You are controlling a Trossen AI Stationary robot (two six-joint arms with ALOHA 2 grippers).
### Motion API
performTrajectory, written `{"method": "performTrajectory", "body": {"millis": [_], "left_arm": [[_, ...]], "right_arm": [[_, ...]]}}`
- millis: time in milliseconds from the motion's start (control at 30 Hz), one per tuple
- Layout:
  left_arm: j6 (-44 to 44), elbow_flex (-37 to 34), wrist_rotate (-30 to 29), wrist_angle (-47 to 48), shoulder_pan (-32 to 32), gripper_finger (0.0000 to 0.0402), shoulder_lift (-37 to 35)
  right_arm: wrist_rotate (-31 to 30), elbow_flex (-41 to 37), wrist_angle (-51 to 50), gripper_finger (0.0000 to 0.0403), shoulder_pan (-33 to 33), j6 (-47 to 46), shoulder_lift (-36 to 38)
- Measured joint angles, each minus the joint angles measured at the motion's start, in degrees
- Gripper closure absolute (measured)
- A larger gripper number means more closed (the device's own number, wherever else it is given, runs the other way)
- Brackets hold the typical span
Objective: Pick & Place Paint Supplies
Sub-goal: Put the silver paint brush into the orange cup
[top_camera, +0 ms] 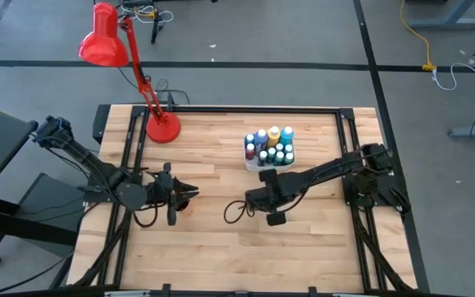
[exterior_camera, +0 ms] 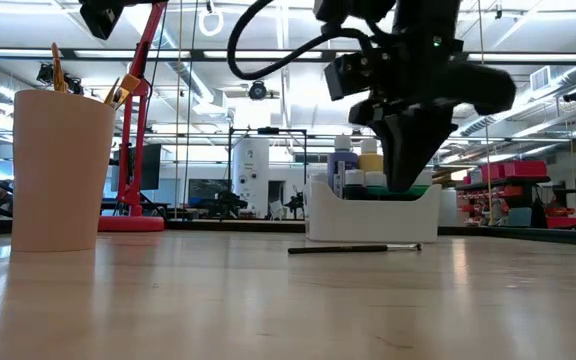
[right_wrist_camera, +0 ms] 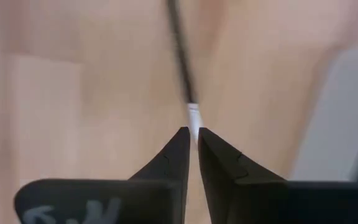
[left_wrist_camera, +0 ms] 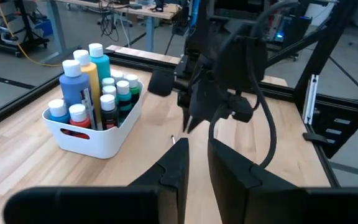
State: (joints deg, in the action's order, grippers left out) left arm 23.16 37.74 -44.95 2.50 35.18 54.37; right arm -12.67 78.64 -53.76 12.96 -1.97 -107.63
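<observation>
A thin dark paintbrush (exterior_camera: 353,248) lies flat on the wooden table in front of the white tray (exterior_camera: 368,225), which holds several paint bottles (top_camera: 270,144). My right gripper (exterior_camera: 408,186) points down just above the brush's silver ferrule end (right_wrist_camera: 193,115). Its fingertips stand a narrow gap apart and are clear of the brush. My left gripper (left_wrist_camera: 197,155) hovers at the table's left middle (top_camera: 190,192). It points level toward the right arm, slightly open, with nothing between its fingers. The cup (exterior_camera: 58,170) beside it holds brushes (exterior_camera: 56,62).
A red desk lamp (top_camera: 162,128) stands at the far left of the table. The tray (top_camera: 252,163) sits at the far middle, close behind my right gripper (top_camera: 262,198). Bare wood lies along the near half of the table. A black frame rims the table.
</observation>
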Motion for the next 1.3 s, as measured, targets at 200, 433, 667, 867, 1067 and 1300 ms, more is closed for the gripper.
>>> {"method": "performTrajectory", "body": {"millis": [200, 433, 667, 867, 1067, 1300], "left_arm": [[0.1, 0.0, 0.2, 0.0, 0.0, 0.0335, 0.0], [0.0, 0.0, 0.2, 0.0, 0.0, 0.0335, 0.0], [0.0, 0.0, 0.2, 0.0, 0.0, 0.0335, 0.0], [0.0, 0.0, 0.2, 0.0, 0.0, 0.0335, 0.0], [-0.1, 0.0, 0.2, 0.0, 0.0, 0.0335, 0.0], [-0.1, 0.0, 0.2, 0.1, 0.0, 0.0335, 0.0]], "right_arm": [[6.2, -3.8, 0.7, 0.0342, -2.5, 1.6, 0.0], [6.9, -11.2, 5.1, 0.0267, -4.9, 5.7, 0.0], [6.2, -12.1, 9.0, 0.022, -6.4, 9.9, 0.0], [7.9, -12.1, 8.8, 0.0236, -8.0, 10.8, 0.0], [11.8, -12.1, 9.1, 0.0314, -8.5, 12.2, 0.0], [11.6, -12.1, 9.1, 0.0392, -8.5, 14.6, 0.1]]}}
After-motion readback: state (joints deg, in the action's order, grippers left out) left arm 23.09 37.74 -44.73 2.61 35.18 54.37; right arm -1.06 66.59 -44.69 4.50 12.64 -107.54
